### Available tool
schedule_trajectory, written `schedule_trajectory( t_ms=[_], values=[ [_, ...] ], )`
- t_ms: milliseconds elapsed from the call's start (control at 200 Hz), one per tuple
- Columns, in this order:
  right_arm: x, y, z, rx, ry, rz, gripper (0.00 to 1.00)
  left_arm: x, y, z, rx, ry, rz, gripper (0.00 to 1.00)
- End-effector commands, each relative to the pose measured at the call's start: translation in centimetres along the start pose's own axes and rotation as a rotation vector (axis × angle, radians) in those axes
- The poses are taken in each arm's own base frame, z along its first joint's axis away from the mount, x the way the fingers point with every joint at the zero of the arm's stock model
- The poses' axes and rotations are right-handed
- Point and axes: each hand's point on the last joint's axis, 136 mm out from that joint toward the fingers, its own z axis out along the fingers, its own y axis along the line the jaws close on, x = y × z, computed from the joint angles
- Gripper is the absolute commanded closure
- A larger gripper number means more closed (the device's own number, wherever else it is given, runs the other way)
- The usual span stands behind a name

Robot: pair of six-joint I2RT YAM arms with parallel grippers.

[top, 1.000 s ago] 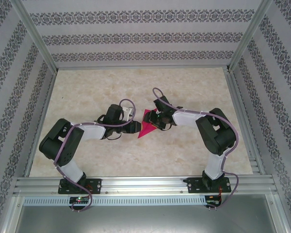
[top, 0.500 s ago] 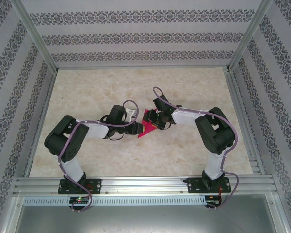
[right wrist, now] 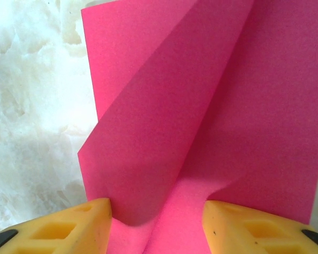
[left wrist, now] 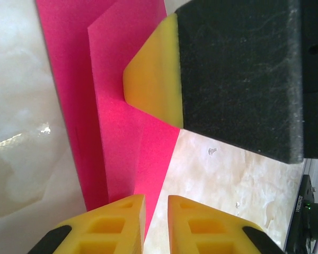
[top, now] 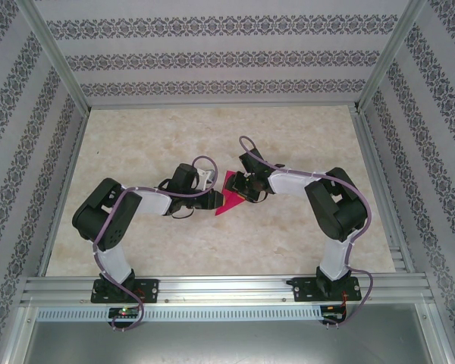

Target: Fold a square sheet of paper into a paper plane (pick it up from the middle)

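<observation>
Magenta-pink, the partly folded sheet of paper (top: 229,201) lies at the middle of the table (top: 288,129), between both arms. The right gripper (right wrist: 156,222) straddles it, fingers wide apart, one tip touching it. The left gripper (left wrist: 155,211) is almost closed at its left edge; I cannot tell if it pinches.

Nothing legible is showing anywhere. The walls (top: 212,57) are carrying bands of ornamental pattern (scrollwork, not lettering, as far as I can make out). The pink paper (right wrist: 212,106) is lying plain between the arms, with no print, label or number standing on its faces.
</observation>
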Motion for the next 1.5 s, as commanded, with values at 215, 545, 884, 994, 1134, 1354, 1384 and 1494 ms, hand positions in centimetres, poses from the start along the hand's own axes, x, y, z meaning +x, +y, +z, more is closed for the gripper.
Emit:
schedule_trajectory(
  t_ms=[215,545,884,994,1134,1354,1384,1494],
  values=[
    [2.9,-7.7,2.4,0.273,0.096,0.045,0.54,0.1,0.1,0.5,-0.011,0.013,-0.004,0.81],
    [3.5,-8.8,2.5,0.332,0.130,0.025,0.53,-2.8,-1.5,-2.7,-0.051,-0.150,-0.002,0.79],
    [4.2,-9.6,3.3,0.374,0.179,0.011,0.47,-2.4,-1.4,-1.5,-0.006,-0.111,-0.030,0.83],
    [4.4,-9.7,3.5,0.375,0.189,0.005,0.45,-2.2,-1.4,-1.0,0.013,-0.090,-0.030,0.84],
    [4.5,-9.7,3.7,0.373,0.195,0.003,0.43,-2.1,-1.4,-0.5,0.028,-0.073,-0.027,0.85],
    [4.6,-9.6,4.0,0.372,0.203,0.006,0.42,-2.3,-0.7,0.3,0.011,-0.065,-0.035,0.85],
    [4.6,-9.7,4.0,0.373,0.203,0.008,0.42,-2.3,-0.6,0.3,0.007,-0.065,-0.037,0.85],
    [4.6,-9.5,4.0,0.368,0.204,0.007,0.42,-2.3,0.0,0.6,-0.018,-0.059,-0.045,0.87]
  ],
)
